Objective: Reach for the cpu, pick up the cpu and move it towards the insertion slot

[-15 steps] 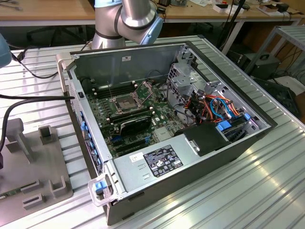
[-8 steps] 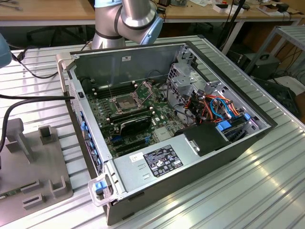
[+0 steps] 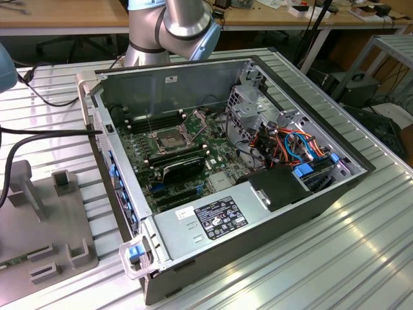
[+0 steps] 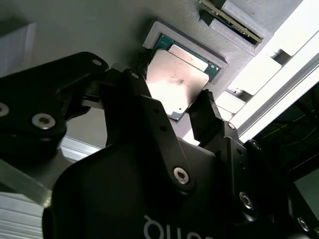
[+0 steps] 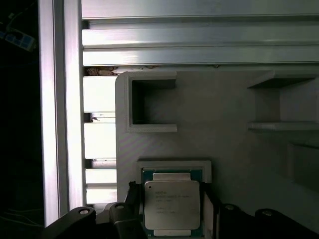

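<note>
- Lying flat in a square recess near one edge of the matte grey moulded holder (image 5: 224,149), the cpu (image 5: 172,204) shows a smooth pale metal lid.
- The black gripper (image 4: 170,92) is parted about chip-wide, with a finger (image 4: 207,114) beside each opposite edge; contact cannot be told.
- The silvery-framed insertion slot (image 3: 169,139) sits inside the open computer case (image 3: 161,81).
</note>
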`<action>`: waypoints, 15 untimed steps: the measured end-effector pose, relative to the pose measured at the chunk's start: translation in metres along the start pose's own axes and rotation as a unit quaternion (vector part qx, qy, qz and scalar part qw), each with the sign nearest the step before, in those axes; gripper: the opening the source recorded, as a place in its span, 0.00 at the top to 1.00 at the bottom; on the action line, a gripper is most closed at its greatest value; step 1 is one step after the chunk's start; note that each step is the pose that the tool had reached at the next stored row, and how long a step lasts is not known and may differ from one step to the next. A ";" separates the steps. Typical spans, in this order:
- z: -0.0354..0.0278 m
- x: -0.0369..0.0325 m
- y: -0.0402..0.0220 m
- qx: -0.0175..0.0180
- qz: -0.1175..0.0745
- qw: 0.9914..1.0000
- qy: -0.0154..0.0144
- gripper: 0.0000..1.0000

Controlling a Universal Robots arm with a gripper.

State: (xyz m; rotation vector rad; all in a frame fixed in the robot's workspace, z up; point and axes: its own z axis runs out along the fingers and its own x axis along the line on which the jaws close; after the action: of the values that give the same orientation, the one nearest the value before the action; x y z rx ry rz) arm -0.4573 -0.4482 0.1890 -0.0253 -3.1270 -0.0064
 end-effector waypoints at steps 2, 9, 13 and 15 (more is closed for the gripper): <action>0.0002 -0.0010 0.0001 0.000 0.000 1.000 0.000 0.41; 0.0003 -0.0020 0.0001 0.000 0.000 1.000 0.000 0.41; 0.0003 -0.0025 0.0001 0.000 0.000 1.000 0.000 0.41; 0.0003 -0.0027 0.0001 0.000 0.000 1.000 0.000 0.41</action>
State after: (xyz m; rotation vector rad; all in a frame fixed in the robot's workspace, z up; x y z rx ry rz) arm -0.4545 -0.4481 0.1887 -0.0242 -3.1270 -0.0064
